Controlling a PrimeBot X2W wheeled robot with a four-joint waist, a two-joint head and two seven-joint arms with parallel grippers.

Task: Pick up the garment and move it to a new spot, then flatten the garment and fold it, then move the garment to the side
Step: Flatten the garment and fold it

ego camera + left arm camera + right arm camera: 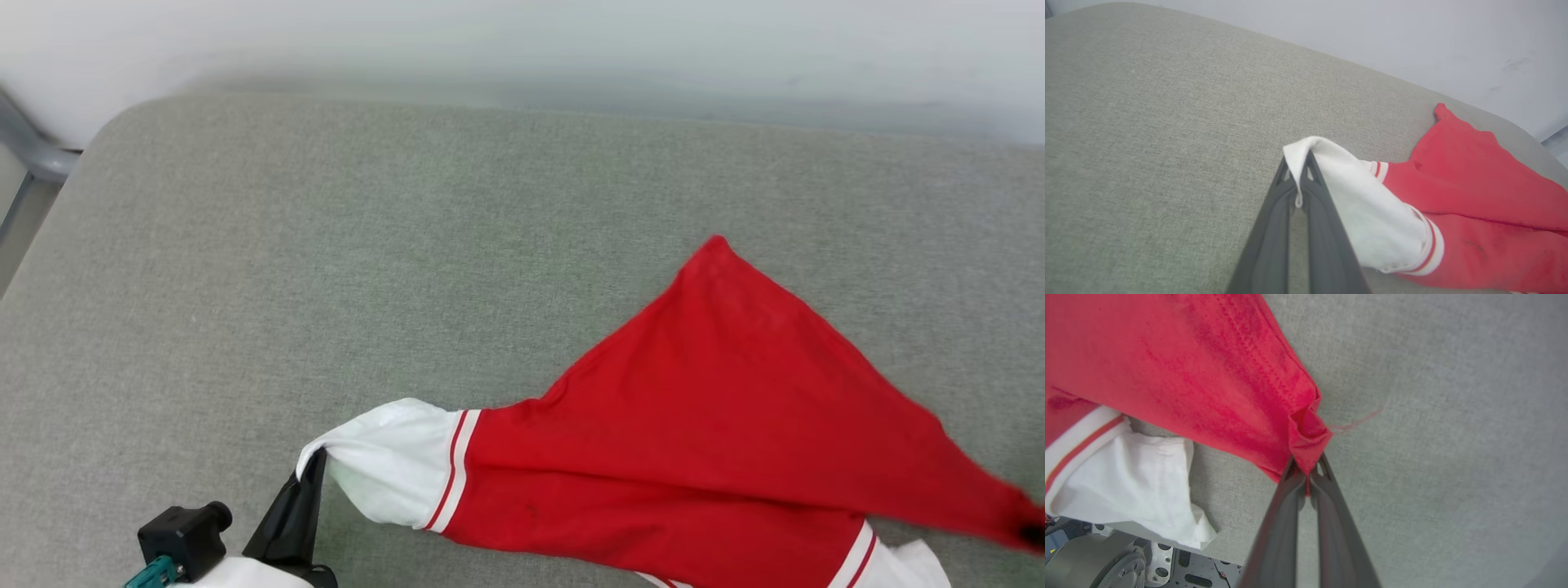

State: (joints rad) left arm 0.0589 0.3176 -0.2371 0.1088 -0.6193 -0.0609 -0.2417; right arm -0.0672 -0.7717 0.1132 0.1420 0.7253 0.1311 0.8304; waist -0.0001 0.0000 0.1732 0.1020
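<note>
The garment (718,425) is a red T-shirt with white sleeves and red stripe trim, stretched across the near right of the grey cushion. My left gripper (314,461) is shut on the edge of its white sleeve (1355,212), the cloth pinched at the tips of my left gripper (1300,171). My right gripper (1306,467) is shut on a red hem corner of the garment (1208,367). In the head view that corner runs off the right edge, blurred. The other white sleeve (1126,482) hangs near the cushion's front edge.
The grey fabric cushion (326,245) spreads wide to the left and back, bounded by a pale wall (522,41) behind. A grey metal frame (33,155) stands at the far left. My robot base (1106,563) shows below the cushion's front edge.
</note>
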